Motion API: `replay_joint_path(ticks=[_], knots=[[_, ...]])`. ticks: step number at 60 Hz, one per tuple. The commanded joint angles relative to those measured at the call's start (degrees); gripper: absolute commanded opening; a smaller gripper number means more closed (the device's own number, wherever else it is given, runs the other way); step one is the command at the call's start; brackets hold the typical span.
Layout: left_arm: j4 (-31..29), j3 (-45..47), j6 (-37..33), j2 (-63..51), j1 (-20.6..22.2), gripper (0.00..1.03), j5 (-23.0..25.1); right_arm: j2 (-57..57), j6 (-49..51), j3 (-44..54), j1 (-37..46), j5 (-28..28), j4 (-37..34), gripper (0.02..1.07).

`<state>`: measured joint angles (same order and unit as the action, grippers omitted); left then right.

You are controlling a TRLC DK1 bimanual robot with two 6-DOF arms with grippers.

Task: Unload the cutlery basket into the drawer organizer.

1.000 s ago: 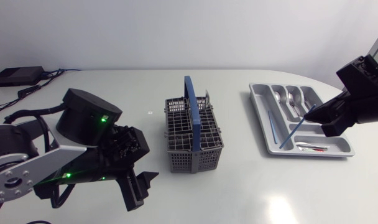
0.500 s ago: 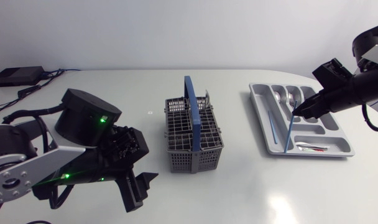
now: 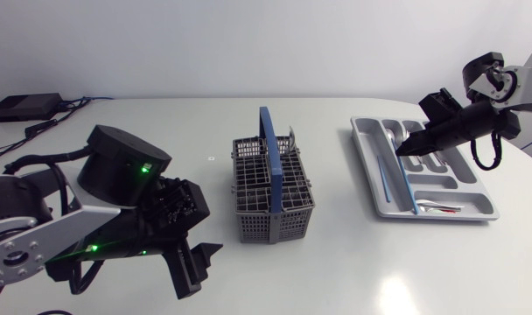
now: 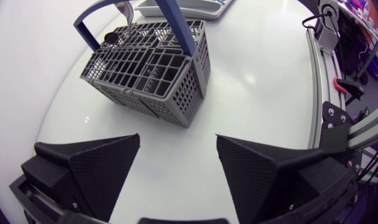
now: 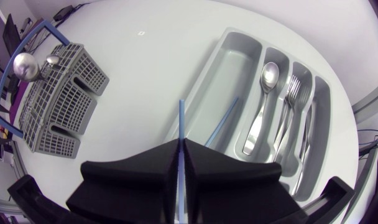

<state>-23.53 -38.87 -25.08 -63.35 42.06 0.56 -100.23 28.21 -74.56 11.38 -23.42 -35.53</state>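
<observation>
The grey cutlery basket (image 3: 270, 194) with a blue handle stands mid-table; in the right wrist view two spoon bowls (image 5: 25, 63) stick up from it. The grey drawer organizer (image 3: 362, 154) lies to its right and holds a spoon (image 5: 264, 93), forks (image 5: 290, 102) and a thin blue stick (image 3: 382, 179) in its long left slot. My right gripper (image 3: 404, 150) hovers over the organizer, shut on a second blue stick (image 5: 181, 121) that points down toward the tray's front. My left gripper (image 3: 196, 267) sits open near the table's front left, with the basket (image 4: 148, 68) ahead of it.
More cutlery (image 3: 438, 207) lies in the organizer's front cross slot. A black box with cables (image 3: 25, 107) sits at the back left corner. Bare table stretches between the basket and the organizer (image 5: 229, 65).
My right arm has lowered and swung back over the organizer, turning the held blue stick from a slant across the tray to nearly along its slots. The left arm has not moved.
</observation>
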Motion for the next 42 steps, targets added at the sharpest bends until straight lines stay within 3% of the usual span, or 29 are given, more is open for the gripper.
replay_joint_path(ticks=[1, 31, 33, 35, 38, 42], knots=[[-0.20, 0.73, 1.09, 0.42, -0.40, 0.98, -0.38, -2.87, -2.63, -3.04, 0.66, -0.93, 0.81, 0.07], [-0.47, 0.73, 1.26, 0.33, -0.14, 0.98, -0.47, -13.77, -9.84, -8.05, -0.83, 1.10, 5.03, 0.09], [-0.47, 0.73, 1.35, 0.33, -0.14, 0.98, -0.47, -13.94, -10.01, -7.96, -0.92, 1.53, 5.56, 0.18], [-0.47, 0.73, 1.35, 0.33, -0.14, 0.98, -0.47, -13.77, -10.63, -7.52, -1.01, 2.15, 6.44, 0.37], [-0.47, 0.64, 1.35, 0.33, 0.04, 0.98, -0.47, -12.80, -11.07, -6.82, -1.09, 3.12, 7.40, 0.56], [-0.47, 0.73, 1.44, 0.33, 0.04, 0.98, -0.47, -10.87, -11.24, -5.77, -1.36, 4.35, 8.63, 0.65]])
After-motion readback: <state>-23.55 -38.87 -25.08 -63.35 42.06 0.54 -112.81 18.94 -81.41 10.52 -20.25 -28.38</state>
